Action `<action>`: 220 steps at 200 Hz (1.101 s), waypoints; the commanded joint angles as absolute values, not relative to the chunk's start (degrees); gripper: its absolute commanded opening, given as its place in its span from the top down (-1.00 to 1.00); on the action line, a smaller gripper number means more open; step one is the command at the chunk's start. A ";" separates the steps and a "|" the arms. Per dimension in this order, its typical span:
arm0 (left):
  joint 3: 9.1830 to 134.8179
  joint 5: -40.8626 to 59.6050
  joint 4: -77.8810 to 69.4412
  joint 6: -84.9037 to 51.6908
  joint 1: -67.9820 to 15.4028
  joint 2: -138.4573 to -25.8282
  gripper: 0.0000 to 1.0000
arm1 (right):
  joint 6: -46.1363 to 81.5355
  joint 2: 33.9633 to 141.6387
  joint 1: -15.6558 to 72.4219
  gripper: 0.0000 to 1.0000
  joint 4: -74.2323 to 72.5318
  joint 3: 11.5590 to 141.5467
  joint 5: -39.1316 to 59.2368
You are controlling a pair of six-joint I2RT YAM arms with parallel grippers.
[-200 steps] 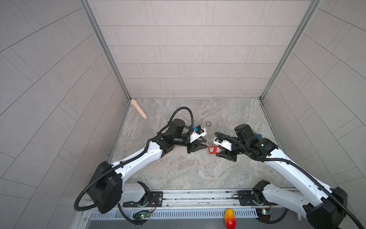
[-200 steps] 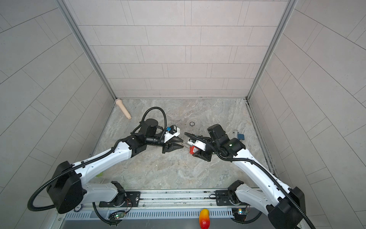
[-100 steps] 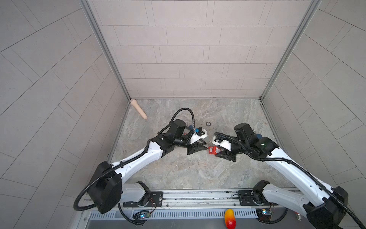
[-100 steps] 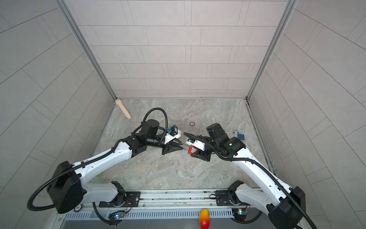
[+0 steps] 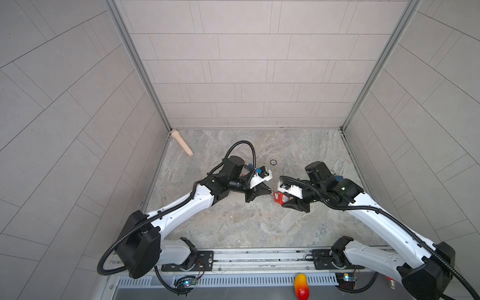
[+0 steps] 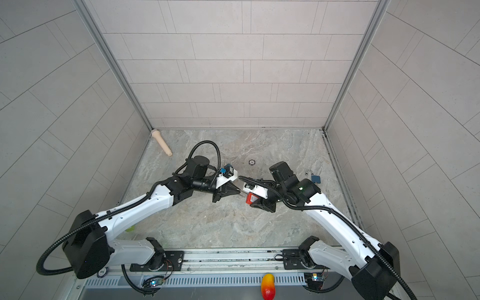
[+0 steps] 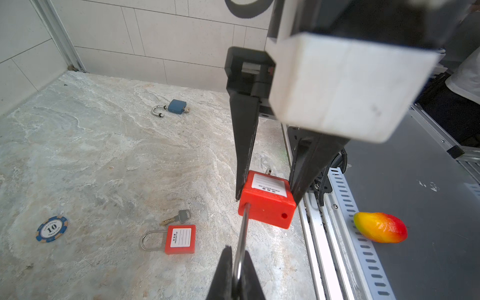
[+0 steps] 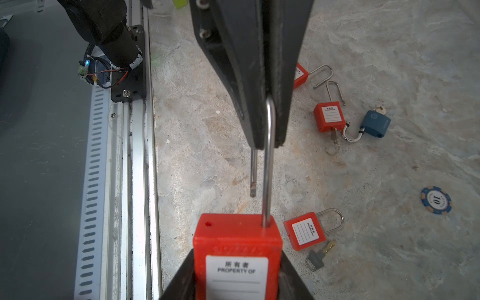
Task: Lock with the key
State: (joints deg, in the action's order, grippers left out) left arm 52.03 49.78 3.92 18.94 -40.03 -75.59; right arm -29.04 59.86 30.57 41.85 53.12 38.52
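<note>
My right gripper (image 8: pixel 237 253) is shut on the body of a red padlock (image 8: pixel 236 241) with a white label, held above the floor mid-table (image 5: pixel 280 198) (image 6: pixel 252 198). Its steel shackle (image 8: pixel 267 168) is open: one leg sits in the body, and the free leg hangs clear of its hole. My left gripper (image 7: pixel 237 255) is shut on the shackle's bend, facing the right gripper (image 7: pixel 267 198) in both top views (image 5: pixel 269 192). A key (image 7: pixel 179 217) (image 8: pixel 317 257) lies on the floor beside another red padlock (image 7: pixel 180 239).
Loose on the marble floor are more red padlocks (image 8: pixel 328 117), a blue padlock (image 7: pixel 176 107) (image 8: pixel 375 124), a blue poker chip (image 7: pixel 52 229) and a beige peg (image 5: pixel 181 142) at the back left. A mango toy (image 7: pixel 380 227) lies past the slotted front rail (image 8: pixel 91 181).
My left gripper's jaws have closed onto the padlock's shackle after edging toward it. The right gripper has kept hold of the padlock body, nearly still.
</note>
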 commanded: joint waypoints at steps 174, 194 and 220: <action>52.80 52.46 -1.47 18.54 -42.13 -71.69 1.00 | -27.90 55.87 30.19 -0.19 49.51 56.58 31.74; 53.39 52.83 -1.58 18.63 -43.04 -72.20 1.00 | -28.24 57.27 30.15 -0.15 47.95 56.12 32.75; 53.80 52.88 -1.76 18.63 -43.77 -72.77 1.00 | -29.23 58.51 30.21 -0.01 46.47 56.29 33.76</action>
